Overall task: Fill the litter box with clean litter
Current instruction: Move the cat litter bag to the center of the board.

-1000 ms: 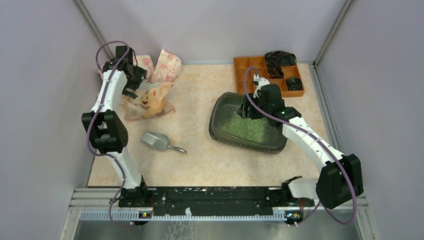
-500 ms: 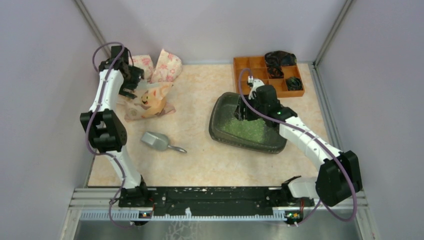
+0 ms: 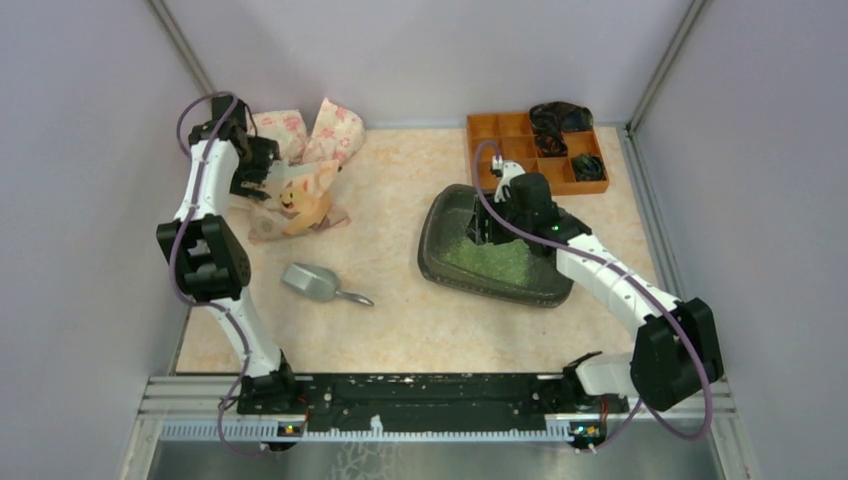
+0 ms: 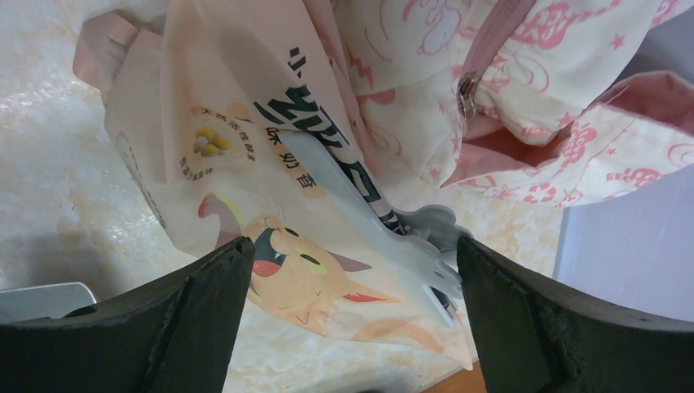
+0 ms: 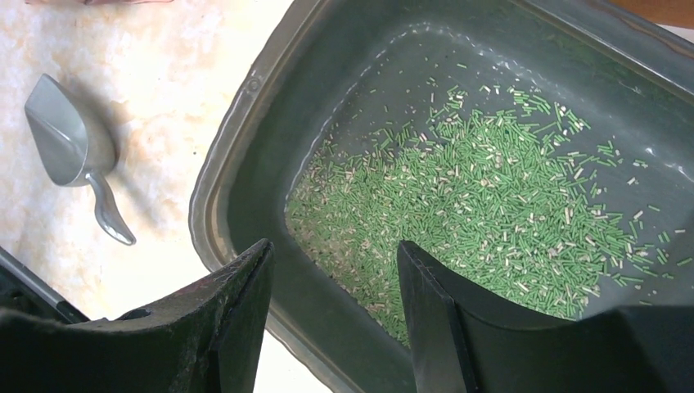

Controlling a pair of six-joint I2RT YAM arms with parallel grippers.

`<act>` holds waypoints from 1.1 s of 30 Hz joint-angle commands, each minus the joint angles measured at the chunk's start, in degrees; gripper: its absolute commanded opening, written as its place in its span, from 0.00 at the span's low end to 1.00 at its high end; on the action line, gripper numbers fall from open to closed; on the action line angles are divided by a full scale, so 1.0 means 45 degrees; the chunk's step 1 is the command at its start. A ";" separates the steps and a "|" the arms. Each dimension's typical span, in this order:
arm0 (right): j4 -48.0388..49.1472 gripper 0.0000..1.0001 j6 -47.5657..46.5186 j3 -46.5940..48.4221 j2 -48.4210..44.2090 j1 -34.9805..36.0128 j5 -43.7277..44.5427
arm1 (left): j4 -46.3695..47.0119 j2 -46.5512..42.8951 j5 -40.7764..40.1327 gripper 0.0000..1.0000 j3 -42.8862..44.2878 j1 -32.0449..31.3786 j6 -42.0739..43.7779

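The dark grey litter box [image 3: 436,262] lies right of the table's middle, with green clean litter [image 3: 497,258] spread over its floor. In the right wrist view the litter [image 5: 491,205] covers part of the box [image 5: 245,123]. My right gripper [image 3: 484,230] is open and empty; its jaws [image 5: 334,250] stand over the inside of the box, both fingers within its walls. My left gripper [image 3: 262,172] is open and empty at the far left, just above the peach printed litter bag [image 3: 300,200], which fills the left wrist view [image 4: 245,164] beyond the jaws [image 4: 352,246].
A grey metal scoop [image 3: 315,283] lies on the table left of the box and shows in the right wrist view [image 5: 65,143]. A pink patterned pouch [image 3: 335,130] stands behind the bag. An orange organiser tray [image 3: 535,150] sits at the back right.
My left gripper has shifted a little to the left, still just above the bag. My right gripper has shifted a little left over the litter box.
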 commanded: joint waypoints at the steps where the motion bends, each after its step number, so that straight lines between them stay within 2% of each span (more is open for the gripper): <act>1: 0.0748 0.57 -0.0131 0.0031 0.0204 0.0208 -0.0313 | -0.0551 -0.0656 -0.0142 0.99 0.0055 0.0481 -0.0868; 12: 0.0914 0.57 -0.0111 0.0150 0.0572 0.0494 -0.0432 | -0.1357 -0.0317 0.0641 0.99 0.0770 0.0648 -0.1235; 16: 0.0818 0.57 -0.0183 0.0162 0.0522 0.0535 -0.0296 | -0.2141 0.0162 0.0253 0.82 0.1366 0.0638 -0.1413; 18: 0.0767 0.57 -0.0277 0.0169 0.0504 0.0536 -0.0279 | -0.2403 0.0259 -0.0004 0.79 0.1409 0.0637 -0.1482; 25: 0.0725 0.57 -0.0368 0.0191 0.0538 0.0536 -0.0412 | -0.2574 0.0478 -0.0273 0.84 0.1147 0.0711 -0.1795; 29: 0.0653 0.58 -0.0464 0.0274 0.0565 0.0536 -0.0424 | -0.2668 0.0854 -0.0017 0.98 0.1343 0.0760 -0.1856; 33: 0.0658 0.58 -0.0515 0.0311 0.0587 0.0536 -0.0425 | -0.2987 0.1309 0.0093 0.98 0.1695 0.0821 -0.1765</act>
